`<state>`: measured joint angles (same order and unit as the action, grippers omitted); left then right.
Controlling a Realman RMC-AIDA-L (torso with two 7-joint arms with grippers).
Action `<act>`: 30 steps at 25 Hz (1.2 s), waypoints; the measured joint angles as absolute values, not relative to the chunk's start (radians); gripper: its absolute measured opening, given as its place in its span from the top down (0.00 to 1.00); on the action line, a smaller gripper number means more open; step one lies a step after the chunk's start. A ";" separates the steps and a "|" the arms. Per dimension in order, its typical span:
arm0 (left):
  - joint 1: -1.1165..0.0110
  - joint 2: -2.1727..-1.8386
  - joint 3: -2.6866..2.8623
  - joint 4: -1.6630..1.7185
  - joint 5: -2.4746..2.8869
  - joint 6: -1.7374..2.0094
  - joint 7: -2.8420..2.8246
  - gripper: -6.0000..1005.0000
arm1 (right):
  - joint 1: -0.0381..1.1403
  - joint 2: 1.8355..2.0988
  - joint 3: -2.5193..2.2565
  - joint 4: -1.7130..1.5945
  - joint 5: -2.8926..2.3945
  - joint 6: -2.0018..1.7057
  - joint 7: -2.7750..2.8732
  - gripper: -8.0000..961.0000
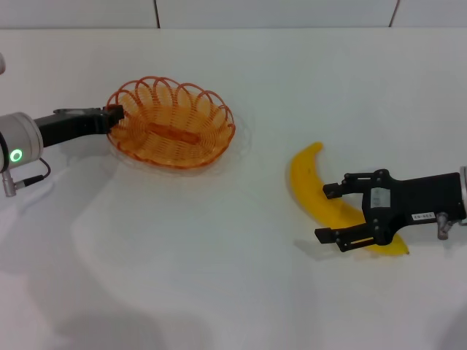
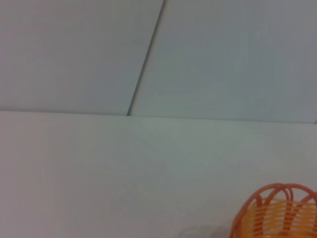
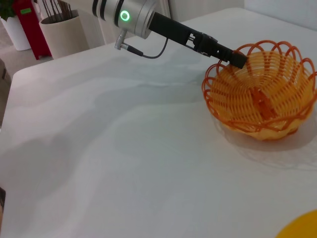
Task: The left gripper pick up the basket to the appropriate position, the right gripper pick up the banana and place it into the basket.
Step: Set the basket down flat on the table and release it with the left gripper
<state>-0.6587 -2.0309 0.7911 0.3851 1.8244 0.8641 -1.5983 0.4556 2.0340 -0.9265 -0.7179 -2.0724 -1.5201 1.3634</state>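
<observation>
The orange wire basket [image 1: 171, 124] stands on the white table at the back left; it also shows in the left wrist view [image 2: 280, 213] and the right wrist view [image 3: 262, 94]. My left gripper [image 1: 115, 114] is at the basket's left rim, shut on the rim wire, as the right wrist view shows too [image 3: 233, 55]. The yellow banana [image 1: 306, 175] lies at the right, with its pointed tip toward the back. My right gripper [image 1: 329, 214] is open and low over the banana's middle, one finger on each side of it. A corner of the banana shows in the right wrist view [image 3: 302, 228].
The white table [image 1: 219, 277] runs to a pale panelled wall [image 1: 277, 11] at the back. Beyond the table's left edge, the right wrist view shows a beige bin [image 3: 62, 32] and a red object [image 3: 29, 22] on the floor.
</observation>
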 joint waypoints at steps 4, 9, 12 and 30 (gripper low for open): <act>-0.658 -2.031 0.792 0.385 1.825 0.866 -1.598 0.92 | 0.456 2.034 -0.927 -0.718 -2.072 -1.520 1.364 0.08; -0.655 -2.031 0.792 0.385 1.824 0.867 -1.584 0.87 | 0.456 2.034 -0.927 -0.718 -2.072 -1.520 1.364 0.08; -0.654 -2.031 0.792 0.385 1.824 0.868 -1.576 0.82 | 0.456 2.034 -0.927 -0.718 -2.072 -1.520 1.364 0.08; -0.622 -2.038 0.793 0.391 1.742 0.883 -1.420 0.37 | 0.450 2.034 -0.920 -0.716 -2.070 -1.520 1.362 0.08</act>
